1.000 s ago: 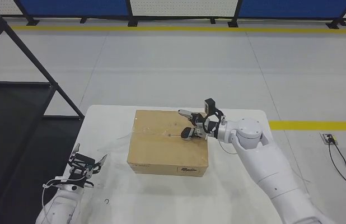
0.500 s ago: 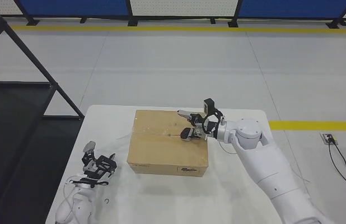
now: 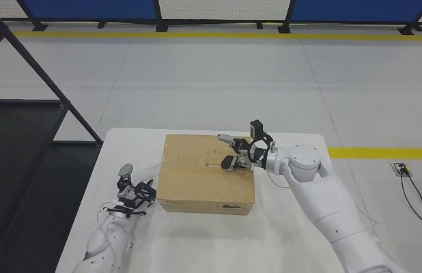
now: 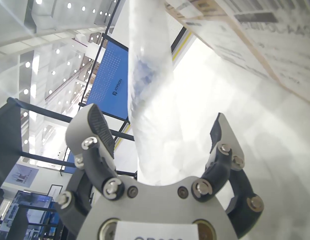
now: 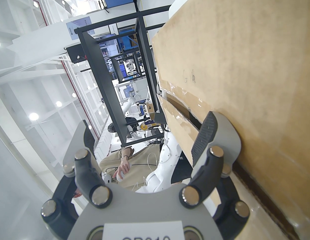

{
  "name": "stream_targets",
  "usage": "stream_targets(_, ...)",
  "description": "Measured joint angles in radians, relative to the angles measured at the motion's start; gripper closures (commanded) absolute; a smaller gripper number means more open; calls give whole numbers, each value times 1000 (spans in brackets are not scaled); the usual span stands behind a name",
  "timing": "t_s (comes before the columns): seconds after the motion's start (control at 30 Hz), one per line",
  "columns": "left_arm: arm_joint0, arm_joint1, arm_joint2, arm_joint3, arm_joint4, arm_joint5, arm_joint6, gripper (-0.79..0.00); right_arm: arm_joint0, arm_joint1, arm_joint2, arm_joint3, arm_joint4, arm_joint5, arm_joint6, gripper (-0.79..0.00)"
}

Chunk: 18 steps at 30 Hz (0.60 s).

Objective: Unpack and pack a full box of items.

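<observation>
The table (image 3: 197, 239) is plain white with rounded corners, on a pale grey floor. Off to its left there's a black metal frame (image 3: 33, 75) standing over a darker patch of floor. Blue panels (image 3: 88, 8) run along the back, with a yellow stripe (image 3: 197, 34) just in front of them. A second yellow stripe (image 3: 378, 152) sits to the table's right, near a floor socket (image 3: 401, 168) with a black cable (image 3: 417, 199). There's also a small dark thing (image 3: 130, 245) on the tabletop, too tiny to make out.
</observation>
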Motion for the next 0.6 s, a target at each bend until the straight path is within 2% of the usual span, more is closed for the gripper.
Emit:
stream_targets(0.27,5,-10,-16,21,-43,173,-9,-785,5,-2,-2,6,2,3,0,-785)
stream_targets(0.43,42,-9,-51,-19,-64,270,20,-785,14,-6,-10,14,5,2,0,-785)
stream_targets(0.6,61,-9,-77,-76,-94,311,33,-785,29,-13,-22,30,8,1,5,-785)
